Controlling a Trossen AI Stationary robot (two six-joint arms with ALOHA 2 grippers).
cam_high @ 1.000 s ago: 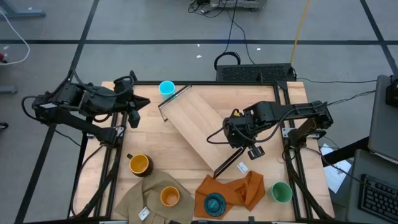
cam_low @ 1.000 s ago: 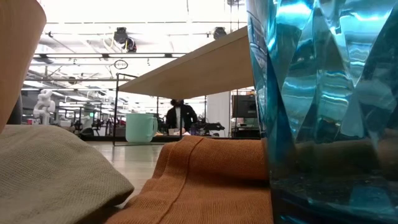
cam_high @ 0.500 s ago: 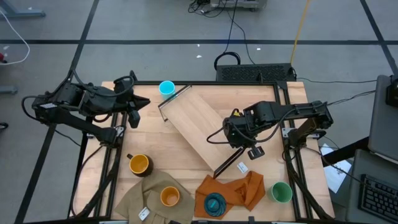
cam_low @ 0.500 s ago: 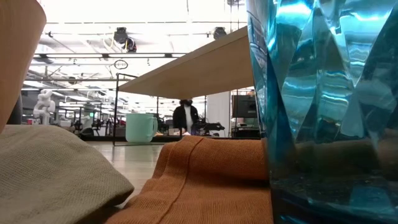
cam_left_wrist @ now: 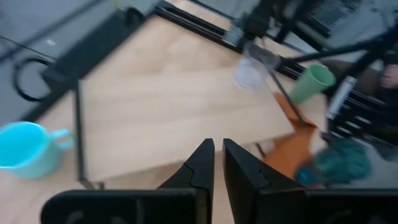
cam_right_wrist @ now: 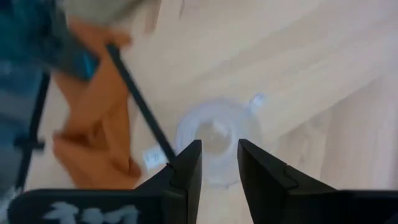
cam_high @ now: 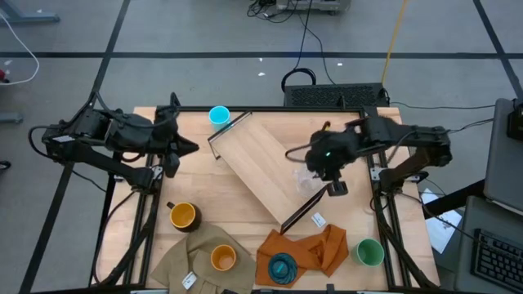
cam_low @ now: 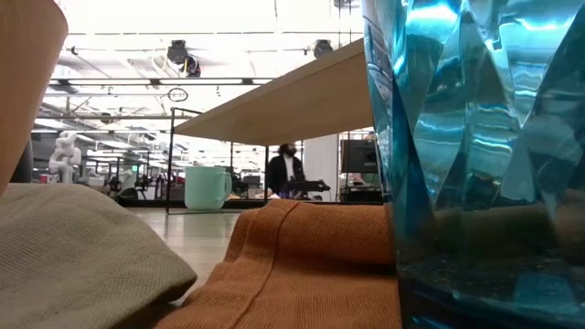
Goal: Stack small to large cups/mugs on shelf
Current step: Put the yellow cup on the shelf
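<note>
Clear tumbler (cam_high: 306,180) on shelf (cam_high: 261,167) end, black bracket (cam_right_wrist: 140,102) beside; right gripper (cam_right_wrist: 214,163) above, parted, empty.

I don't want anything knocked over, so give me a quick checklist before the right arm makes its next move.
1. Clear tumbler on the shelf: ok, near one bracket end.
2. Right gripper free of the tumbler: ok, open, tumbler ahead of its fingertips.
3. Left gripper out of the way: ok, shut, off to the shelf's left.
4. Blue mug free to grasp: ok, beside the shelf's far corner.
5. Green cup free: ok, nothing touching it.
</note>
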